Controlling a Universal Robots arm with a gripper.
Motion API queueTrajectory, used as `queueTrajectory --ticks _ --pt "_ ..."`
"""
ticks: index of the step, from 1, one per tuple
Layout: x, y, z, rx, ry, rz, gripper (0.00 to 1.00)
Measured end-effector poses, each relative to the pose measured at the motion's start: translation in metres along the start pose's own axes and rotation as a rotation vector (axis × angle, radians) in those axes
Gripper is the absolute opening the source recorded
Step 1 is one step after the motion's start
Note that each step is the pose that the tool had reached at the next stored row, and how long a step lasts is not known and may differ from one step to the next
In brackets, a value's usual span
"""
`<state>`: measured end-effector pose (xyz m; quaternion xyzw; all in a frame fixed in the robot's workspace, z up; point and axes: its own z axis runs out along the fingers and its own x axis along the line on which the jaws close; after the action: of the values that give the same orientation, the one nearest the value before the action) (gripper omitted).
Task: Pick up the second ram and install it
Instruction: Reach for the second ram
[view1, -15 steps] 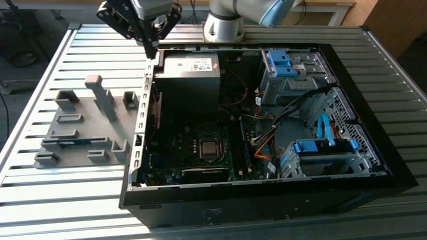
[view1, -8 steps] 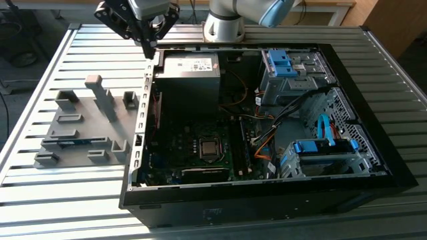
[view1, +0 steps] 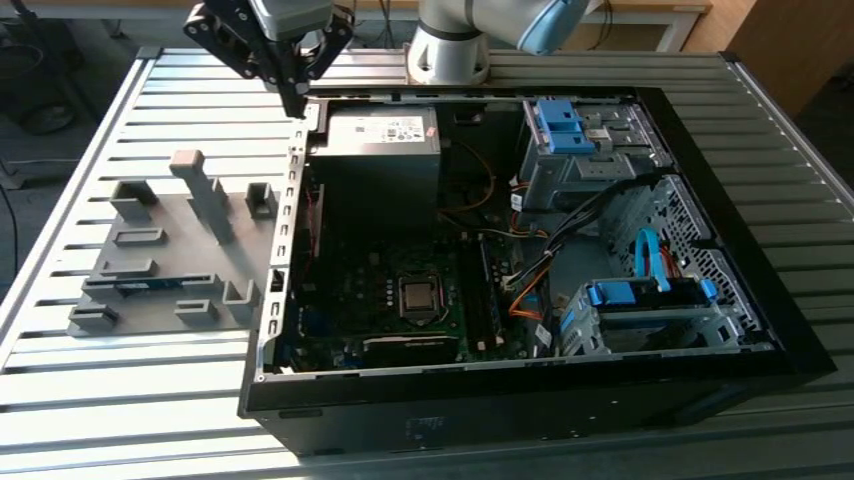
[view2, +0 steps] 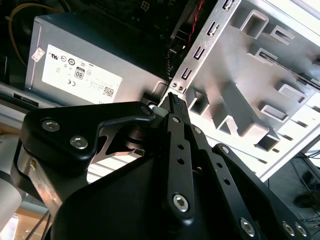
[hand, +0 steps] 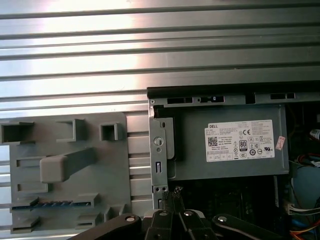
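Second ram (view1: 147, 284) lies well apart from the gripper (view1: 295, 100), seated on its edge in a slot of a grey holder (view1: 174, 250) on the slatted metal tabletop (view1: 134, 390), beside an open computer case (view1: 534, 385). In the first wrist view it shows as a thin blue strip (hand: 52, 204) low in that holder (hand: 107, 170).

Standing here, I see the gripper's black fingers pressed together to a point, pinching nothing. In both wrist views the tips (view2: 172, 100) (hand: 173, 194) hang just above the case's bare metal side rail (view1: 283, 250), close to the corner of the grey power supply box (view1: 380, 150).

Risks, as I judge them: a straight drop from this spot would strike the rail or the power supply, not the ram. With the fingers together, they could jab the board instead of straddling it. The slot is narrow and grey blocks stand close by, so an off-centre approach could knock the holder or tip the strip. Being thin and flat, the ram could slip or twist in a loose pinch.
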<state>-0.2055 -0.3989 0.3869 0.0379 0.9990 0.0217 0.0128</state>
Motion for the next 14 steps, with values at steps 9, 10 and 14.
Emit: queueTrajectory --ticks 9,10,14 --pt "0.0037 -0.0003 0.0002 0.0 0.0 0.0 0.11" --pt "0.004 -0.0003 0.0002 0.0 0.0 0.0 0.11" --pt "0.0056 -0.0004 0.0003 0.0 0.0 0.0 0.11"
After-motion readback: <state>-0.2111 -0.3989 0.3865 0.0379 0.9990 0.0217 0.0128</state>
